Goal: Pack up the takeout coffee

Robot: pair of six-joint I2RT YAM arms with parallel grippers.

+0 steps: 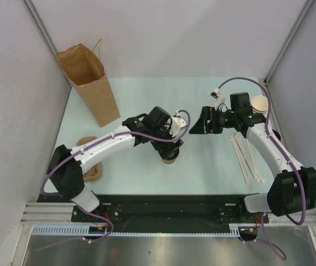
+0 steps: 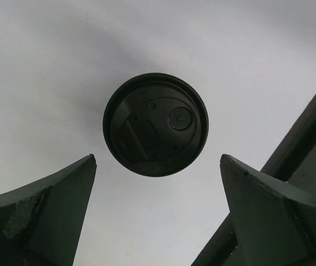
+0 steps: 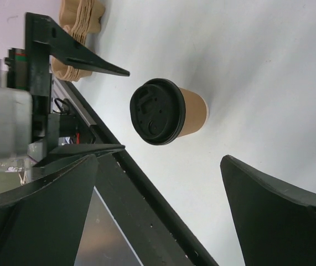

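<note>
overhead: the takeout coffee stands mid-front on the counter, under the left claw. the brown paper bag is well apart at the back left.

left wrist: the left claw is spread wide over the black lid, touching nothing.

right wrist: the right claw is spread wide too, the coffee free beyond it.

risk: pinching only the lid could pop it off, and closing off-centre could tip the coffee.
</note>
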